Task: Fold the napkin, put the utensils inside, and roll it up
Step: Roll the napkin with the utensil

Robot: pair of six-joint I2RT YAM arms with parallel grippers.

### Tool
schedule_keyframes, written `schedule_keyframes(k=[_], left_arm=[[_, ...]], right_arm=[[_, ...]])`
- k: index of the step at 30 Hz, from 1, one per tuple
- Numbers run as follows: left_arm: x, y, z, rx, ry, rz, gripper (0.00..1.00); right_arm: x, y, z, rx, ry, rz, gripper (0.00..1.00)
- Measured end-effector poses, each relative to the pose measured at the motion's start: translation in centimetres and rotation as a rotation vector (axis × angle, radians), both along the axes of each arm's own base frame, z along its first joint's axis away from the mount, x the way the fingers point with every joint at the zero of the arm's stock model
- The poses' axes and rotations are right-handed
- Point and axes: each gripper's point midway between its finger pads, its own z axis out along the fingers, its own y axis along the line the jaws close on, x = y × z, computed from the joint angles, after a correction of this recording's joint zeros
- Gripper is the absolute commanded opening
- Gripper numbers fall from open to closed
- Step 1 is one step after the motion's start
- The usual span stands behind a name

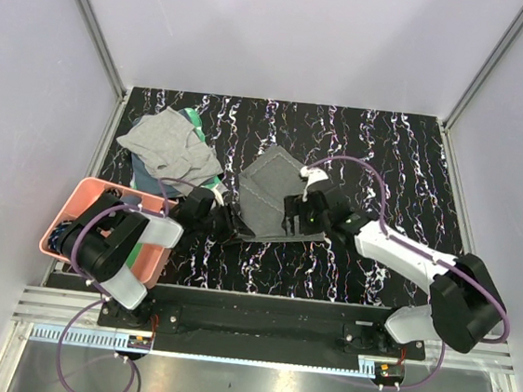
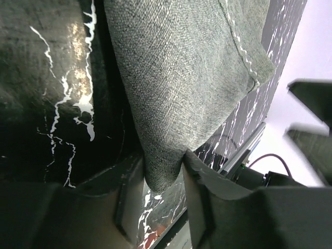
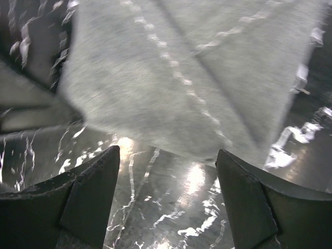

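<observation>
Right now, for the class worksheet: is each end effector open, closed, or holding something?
Left end effector: closed on an edge of the napkin.
Right end effector: open, holding nothing.

Pink tray (image 1: 76, 201), light grey cloth (image 1: 167, 149)

The dark charcoal-grey cloth napkin (image 1: 269, 195), hems stitched, lies folded on the worktop (image 1: 397, 154), one fold pinched in the left hand (image 2: 163, 176).

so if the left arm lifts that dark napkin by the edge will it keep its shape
Probably not: the napkin looks thin and soft, bunching where the left gripper pinches it, so it should droop. Being that thin, it is likely light. Its overlapped layers could slip apart when lifted.
</observation>
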Motion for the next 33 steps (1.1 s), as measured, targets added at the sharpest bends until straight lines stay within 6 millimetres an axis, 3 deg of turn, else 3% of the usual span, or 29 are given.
schedule_keyframes(k=[7,13,18,24,30,33], left_arm=[[0.1,-0.1,0.1,-0.004,0.008,0.011,0.0],[0.5,-0.3,0.6,-0.021,0.008,0.014,0.0],[0.8,-0.1,1.0,-0.04,0.013,0.018,0.0],[1.2,0.3,1.1,-0.045,0.016,0.032,0.0],[1.1,0.6,1.3,-0.046,0.024,0.033,0.0],[1.3,0.8,1.6,-0.048,0.016,0.038,0.0]], right_arm=[[-2.9,4.0,-0.6,-0.053,-0.155,0.21,0.86],[-4.1,6.8,-0.5,-0.145,-0.313,0.348,0.86],[-5.2,9.5,-2.0,-0.261,-0.398,0.469,0.86],[-4.4,9.6,-4.4,-0.417,-0.468,0.499,0.86],[-3.2,10.4,-5.2,-0.495,-0.528,0.5,0.84],[-2.4,10.6,-5.4,-0.528,-0.554,0.476,0.77]])
